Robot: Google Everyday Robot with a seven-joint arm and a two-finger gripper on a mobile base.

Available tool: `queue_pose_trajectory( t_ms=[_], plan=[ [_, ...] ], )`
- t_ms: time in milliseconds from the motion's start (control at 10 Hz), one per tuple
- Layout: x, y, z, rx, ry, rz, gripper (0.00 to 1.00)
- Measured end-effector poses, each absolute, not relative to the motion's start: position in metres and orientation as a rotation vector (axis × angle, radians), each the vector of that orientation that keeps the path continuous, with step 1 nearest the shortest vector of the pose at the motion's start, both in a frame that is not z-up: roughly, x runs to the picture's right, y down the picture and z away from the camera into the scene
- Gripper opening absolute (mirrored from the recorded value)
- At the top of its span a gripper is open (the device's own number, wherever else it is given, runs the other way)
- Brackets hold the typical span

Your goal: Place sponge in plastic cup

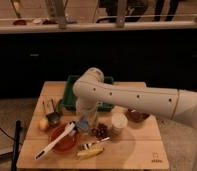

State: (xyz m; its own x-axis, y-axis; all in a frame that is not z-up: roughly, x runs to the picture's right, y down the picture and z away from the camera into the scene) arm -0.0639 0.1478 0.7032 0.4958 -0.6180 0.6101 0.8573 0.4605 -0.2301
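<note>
My gripper (84, 120) hangs from the white arm over the front left part of the wooden table (142, 150). It is shut on the blue-grey sponge (83, 125), which it holds well above the table between the red bowl and the grapes. A pale green bit just right of the gripper looks like the plastic cup (94, 120). The wrist hides most of the cup.
A green tray (71, 95) stands behind the arm. A red bowl (62, 142) with a white brush lies front left, by a metal cup (53, 119) and a yellow fruit (43, 124). Grapes (100, 131), a cream-white cup (118, 123), a dark red bowl (137, 116) and a banana (89, 150) are near.
</note>
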Motion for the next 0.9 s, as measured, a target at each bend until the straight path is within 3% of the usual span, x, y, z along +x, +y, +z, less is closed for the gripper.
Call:
queue_pose_trajectory(
  t_ms=[900],
  plan=[
    [-0.050, 0.138, 0.753, -0.587, -0.432, -0.925, 0.00]
  ],
)
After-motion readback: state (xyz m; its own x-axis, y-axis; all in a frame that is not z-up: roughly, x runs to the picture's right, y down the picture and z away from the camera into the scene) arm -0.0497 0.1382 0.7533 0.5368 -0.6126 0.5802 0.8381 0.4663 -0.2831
